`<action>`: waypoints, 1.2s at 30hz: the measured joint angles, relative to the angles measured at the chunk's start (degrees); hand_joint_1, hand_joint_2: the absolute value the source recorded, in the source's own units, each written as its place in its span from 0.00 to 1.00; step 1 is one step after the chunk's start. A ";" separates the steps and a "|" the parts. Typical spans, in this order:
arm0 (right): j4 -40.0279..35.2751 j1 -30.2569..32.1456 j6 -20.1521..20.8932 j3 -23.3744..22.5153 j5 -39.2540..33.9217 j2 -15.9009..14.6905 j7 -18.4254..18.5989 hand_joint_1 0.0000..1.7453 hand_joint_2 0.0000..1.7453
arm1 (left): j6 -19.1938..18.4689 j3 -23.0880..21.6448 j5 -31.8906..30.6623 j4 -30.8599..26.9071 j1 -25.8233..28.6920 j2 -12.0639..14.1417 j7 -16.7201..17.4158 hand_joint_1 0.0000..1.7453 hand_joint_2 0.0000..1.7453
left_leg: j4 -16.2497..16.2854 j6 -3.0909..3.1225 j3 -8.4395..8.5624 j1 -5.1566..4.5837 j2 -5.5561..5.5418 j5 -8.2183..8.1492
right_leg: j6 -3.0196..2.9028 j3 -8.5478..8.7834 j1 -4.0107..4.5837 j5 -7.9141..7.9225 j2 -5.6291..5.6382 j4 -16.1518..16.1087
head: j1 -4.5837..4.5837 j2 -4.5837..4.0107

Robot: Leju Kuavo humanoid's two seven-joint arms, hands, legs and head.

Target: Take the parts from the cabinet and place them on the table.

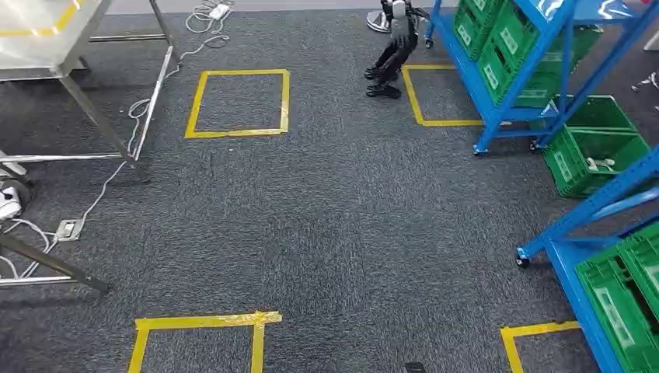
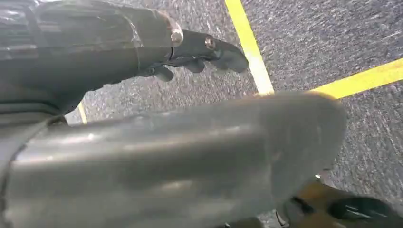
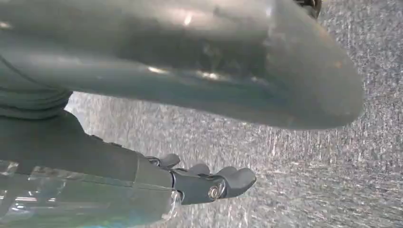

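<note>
While both arms are hanging over the carpet [image 1: 334, 217] with the left hand [image 2: 199, 54] and right hand [image 3: 209, 183] loosely spread and carrying nothing, the white part [image 1: 600, 163] is lying in a green crate [image 1: 579, 175] beside the blue cabinet [image 1: 497, 93], looking light, rigid and graspable across its middle.

The left hand [image 2: 190, 52] hangs above grey carpet [image 2: 332, 42], its dark fingers [image 2: 228, 57] stretched out side by side with nothing between them. The thick grey thumb [image 2: 190, 161] lies apart from the fingers and holds nothing either. On the carpet, two strips of yellow tape [image 2: 249, 52] meet at a corner, which the tip of the thumb partly hides. The fingertips sit just beside one of the strips.
</note>
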 joint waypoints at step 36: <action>0.07 -0.18 0.02 -0.04 -0.46 0.09 0.11 0.00 0.00 | -0.44 -0.35 0.00 0.00 0.13 -0.09 0.24 0.00 0.00 | -15.12 -0.04 4.98 1.36 -7.01 8.47 | 1.95 -0.47 -0.44 -2.00 4.03 2.54 | -1.27 0.00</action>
